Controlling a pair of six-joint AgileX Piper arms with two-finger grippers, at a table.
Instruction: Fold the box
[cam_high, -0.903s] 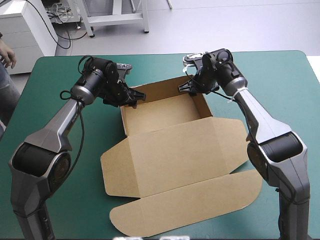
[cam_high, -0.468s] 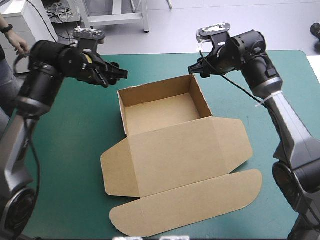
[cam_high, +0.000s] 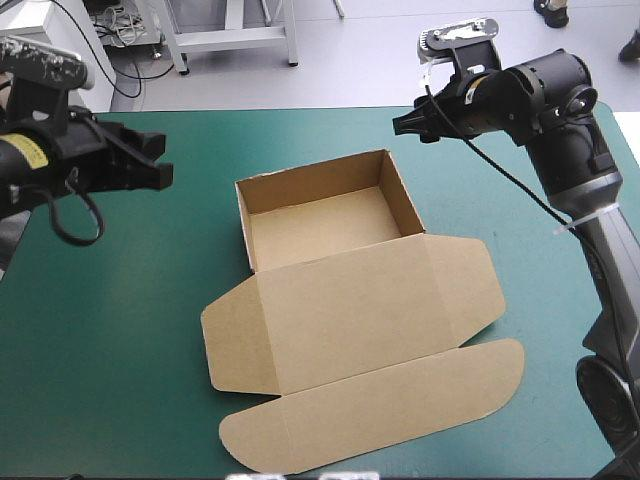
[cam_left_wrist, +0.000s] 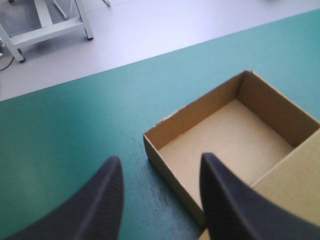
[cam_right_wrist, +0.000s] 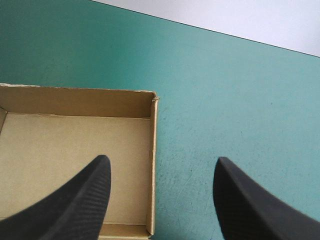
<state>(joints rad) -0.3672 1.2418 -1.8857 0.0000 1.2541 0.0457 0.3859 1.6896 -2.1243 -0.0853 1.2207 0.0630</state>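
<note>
The brown box (cam_high: 330, 215) stands as an open tray with four raised walls near the table's middle, and its lid (cam_high: 350, 330) lies flat toward the near edge with the tuck flap (cam_high: 380, 410) spread out. My left gripper (cam_high: 160, 172) hangs raised off to the box's left, open and empty. In the left wrist view the box (cam_left_wrist: 235, 135) lies ahead of the left gripper (cam_left_wrist: 160, 175). My right gripper (cam_high: 400, 126) is raised beyond the box's far right corner, open and empty. The right wrist view shows that box corner (cam_right_wrist: 152, 97) ahead of the right gripper (cam_right_wrist: 160, 172).
The teal-green cover (cam_high: 120, 330) lies bare around the box on the left, right and far sides. The lid's side flaps (cam_high: 232, 340) lie flat on the table.
Both arms have lifted off the box's far wall and drawn back, the left far to the left, the right up and to the right. The box has stayed put.
</note>
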